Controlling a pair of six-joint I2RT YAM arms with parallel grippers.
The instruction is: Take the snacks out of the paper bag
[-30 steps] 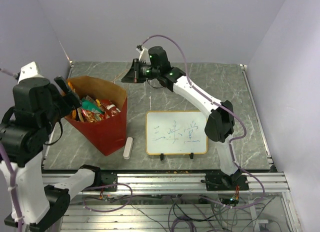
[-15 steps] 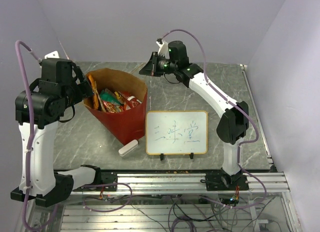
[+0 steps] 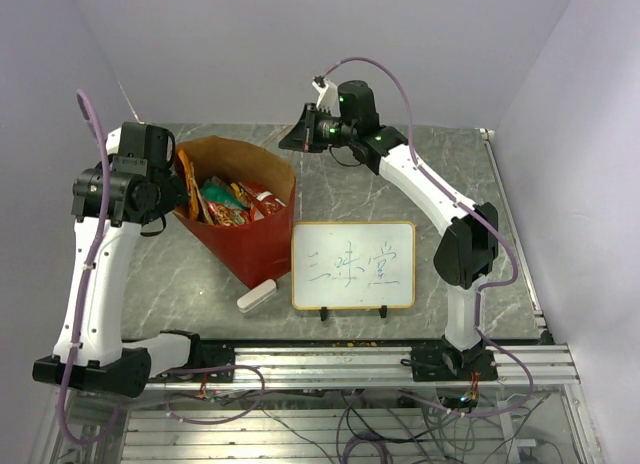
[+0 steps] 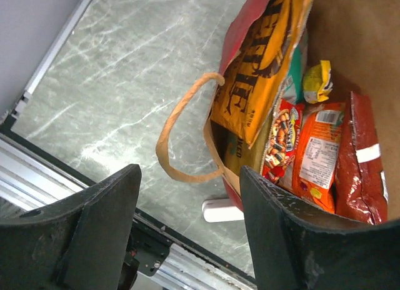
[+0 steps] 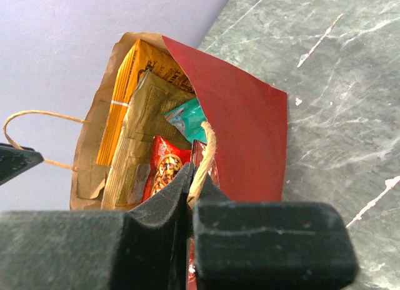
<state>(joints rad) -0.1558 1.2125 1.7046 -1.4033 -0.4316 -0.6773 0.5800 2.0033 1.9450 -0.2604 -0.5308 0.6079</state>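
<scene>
The red bag stands open on the tabletop, left of a whiteboard with blue handwritten characters. All the snacks sit inside it: a large orange packet with dark block lettering that is only partly legible, plus a small yellow packet, red ones and a teal one. The right gripper is clamped on the bag's far handle. The left gripper hovers by the near rim with its jaws apart, holding nothing. A white eraser lies at the bag's base.
</scene>
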